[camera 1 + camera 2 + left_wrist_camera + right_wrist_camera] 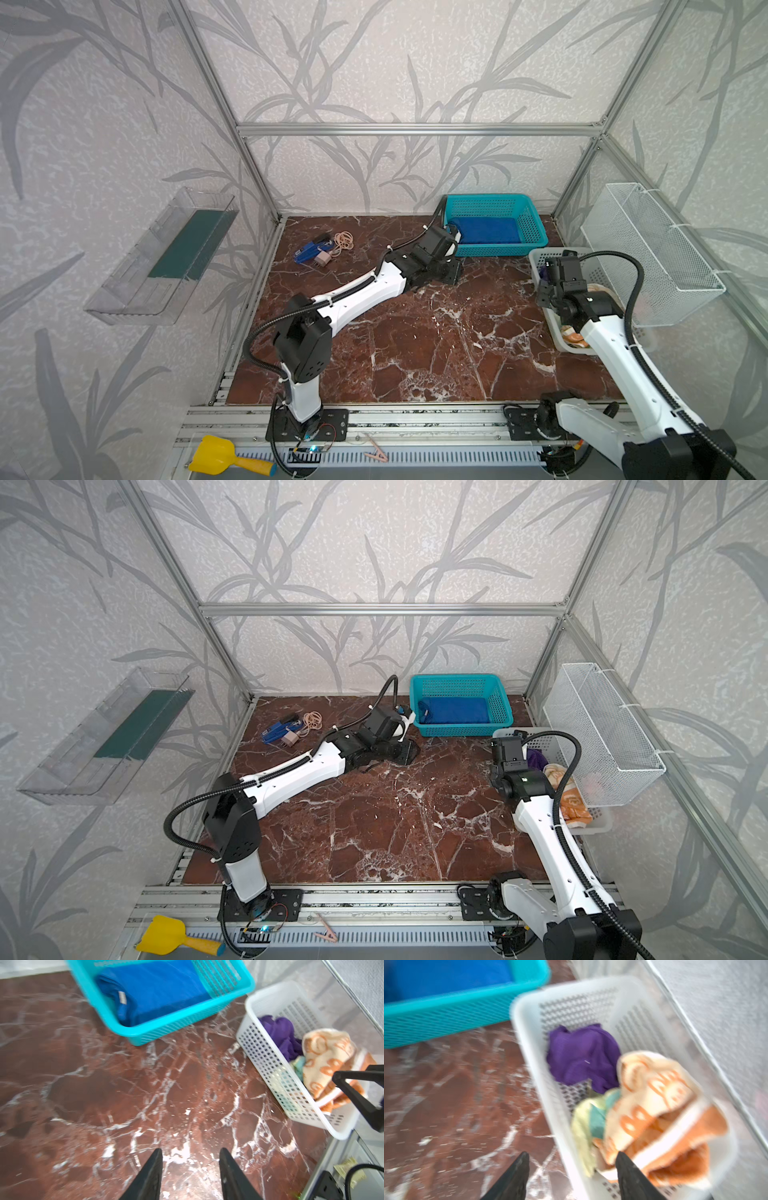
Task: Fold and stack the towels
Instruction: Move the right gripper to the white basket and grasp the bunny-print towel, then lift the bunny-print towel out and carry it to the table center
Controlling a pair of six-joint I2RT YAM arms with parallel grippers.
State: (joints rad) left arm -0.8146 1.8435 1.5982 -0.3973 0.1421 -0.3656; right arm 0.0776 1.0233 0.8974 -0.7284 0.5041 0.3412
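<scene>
Top views, blue towel [484,230] lengthwise in teal basket [498,249], apparently folded

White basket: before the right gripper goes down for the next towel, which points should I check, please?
1. The right gripper is open and empty: ok.
2. It is centred over a towel: not ok; one finger hangs over the table, outside the white basket.
3. The purple towel, orange towel and yellow-and-teal towel lie crumpled in that basket: ok.
4. These towels are free of each other: cannot tell.
5. The blue towel lies folded in the teal basket: ok.
6. The left gripper is open, empty, apart from the white basket: ok.
</scene>
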